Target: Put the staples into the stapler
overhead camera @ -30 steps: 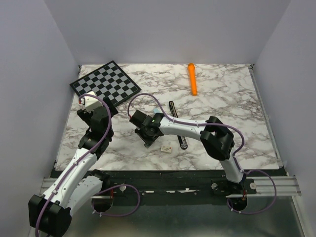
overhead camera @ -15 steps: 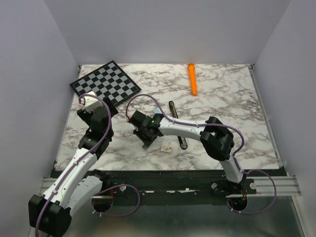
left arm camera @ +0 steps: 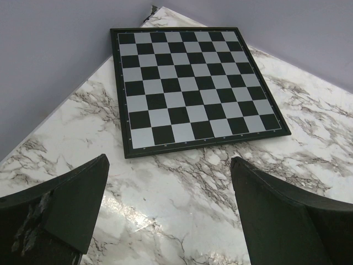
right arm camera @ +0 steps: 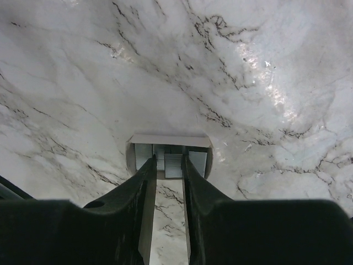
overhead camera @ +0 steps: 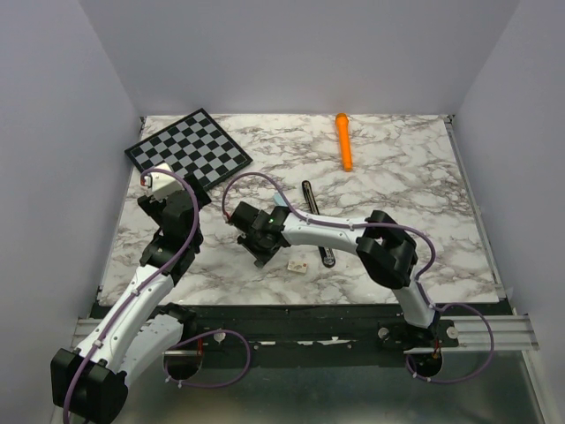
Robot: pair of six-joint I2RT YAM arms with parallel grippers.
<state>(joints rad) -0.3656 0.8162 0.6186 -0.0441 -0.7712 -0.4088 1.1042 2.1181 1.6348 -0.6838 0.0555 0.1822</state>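
Right end effector point(right arm camera: 167, 161) nudged slightly left, narrowed to fit around the staples point(right arm camera: 174, 165) in their little box point(right arm camera: 170, 140); can't tell if clamped. Left end effector point(left arm camera: 168, 163) idles wide open, stapler point(overhead camera: 307, 194) waiting nearby.

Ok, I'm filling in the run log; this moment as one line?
left tool open, by chessboard | right tool nearly closed at small box, grip unclear | stapler not held
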